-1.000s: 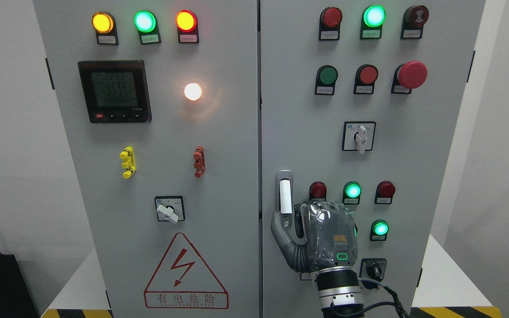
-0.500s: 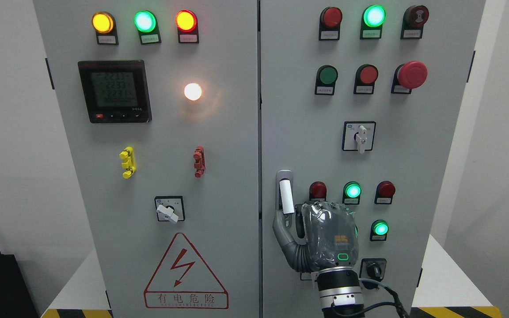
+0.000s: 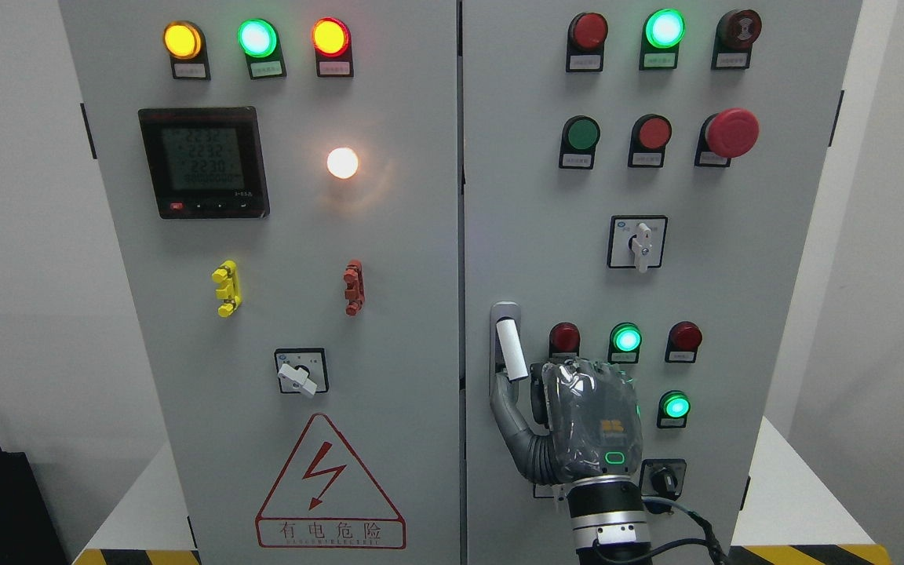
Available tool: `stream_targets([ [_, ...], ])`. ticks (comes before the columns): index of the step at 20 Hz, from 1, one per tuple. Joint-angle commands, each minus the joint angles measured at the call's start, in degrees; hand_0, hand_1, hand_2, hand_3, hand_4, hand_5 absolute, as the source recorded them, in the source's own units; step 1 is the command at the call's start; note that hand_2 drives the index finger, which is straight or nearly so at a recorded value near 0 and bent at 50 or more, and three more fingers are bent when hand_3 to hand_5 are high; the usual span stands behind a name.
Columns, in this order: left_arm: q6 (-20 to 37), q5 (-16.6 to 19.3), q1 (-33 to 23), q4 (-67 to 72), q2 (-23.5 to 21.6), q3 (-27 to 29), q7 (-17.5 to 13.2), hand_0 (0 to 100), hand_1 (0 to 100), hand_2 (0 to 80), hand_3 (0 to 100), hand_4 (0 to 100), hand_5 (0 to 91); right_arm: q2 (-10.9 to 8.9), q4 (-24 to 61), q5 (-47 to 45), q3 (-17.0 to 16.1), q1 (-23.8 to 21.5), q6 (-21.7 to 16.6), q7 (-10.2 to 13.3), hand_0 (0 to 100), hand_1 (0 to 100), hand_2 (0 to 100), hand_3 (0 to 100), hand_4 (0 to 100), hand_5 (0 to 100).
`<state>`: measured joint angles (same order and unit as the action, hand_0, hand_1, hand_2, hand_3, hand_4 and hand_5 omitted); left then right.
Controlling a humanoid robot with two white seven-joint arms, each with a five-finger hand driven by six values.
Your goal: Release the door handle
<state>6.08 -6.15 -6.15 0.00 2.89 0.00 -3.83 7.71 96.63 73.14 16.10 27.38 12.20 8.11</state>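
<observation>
Your right hand (image 3: 577,424) sits at the lower part of the grey cabinet's right door (image 3: 546,196). Its thumb touches the lower end of the white door handle (image 3: 510,350), at ten o'clock from the palm; whether the fingers grip anything cannot be told. Turning the handle seems underway.
</observation>
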Motion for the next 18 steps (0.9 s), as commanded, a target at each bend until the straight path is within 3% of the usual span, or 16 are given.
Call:
stream_targets([
  [1,-0.01,0.00,0.00,1.14,0.01,-0.79,-0.04,12,39,0.0,0,0,0.0,0.02,0.22,-0.10,-0.90,-0.05,0.01,0.24,64,25,100,100,100,97],
  [18,-0.01,0.00,0.00,1.14,0.01,-0.79,-0.04,12,39,0.0,0,0,0.0,-0.06,0.57,-0.19,-1.43,-0.22,0.01,1.20,64,25,100,100,100,97],
])
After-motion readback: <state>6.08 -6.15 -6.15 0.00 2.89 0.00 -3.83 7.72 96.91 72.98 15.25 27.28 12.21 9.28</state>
